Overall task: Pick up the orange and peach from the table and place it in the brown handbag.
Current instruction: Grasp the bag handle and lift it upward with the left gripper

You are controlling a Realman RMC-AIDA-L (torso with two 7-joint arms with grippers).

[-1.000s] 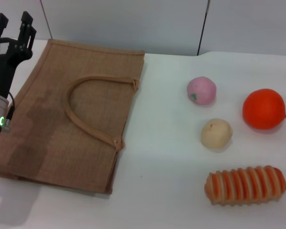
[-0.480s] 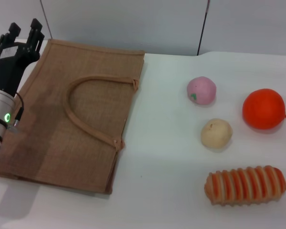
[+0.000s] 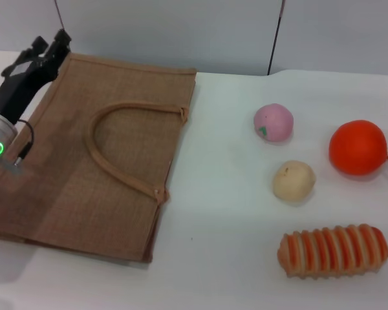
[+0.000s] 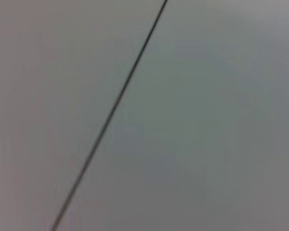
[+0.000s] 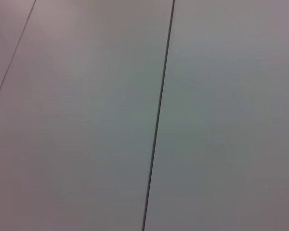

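Orange (image 3: pixel 357 147): on the white counter (image 3: pixel 233 258), far across from the left end effector (image 3: pixel 50 46).
Peach (image 3: pixel 273 122): nearer, between orange and brown handbag (image 3: pixel 90 161).
Left end effector: over the handbag's far corner, fingers slightly parted, empty.

This looks to me like a lab or test bench, not a home. I work at a plain white table (image 3: pixel 220 258) set against bare grey wall panels (image 3: pixel 168 32) split by thin dark seams (both my wrist cameras see only those panels). The objects laid out are props: a toy-like striped loaf (image 3: pixel 333 250), smooth fake fruit, a flat woven bag (image 3: pixel 64 194). No household clutter surrounds them.
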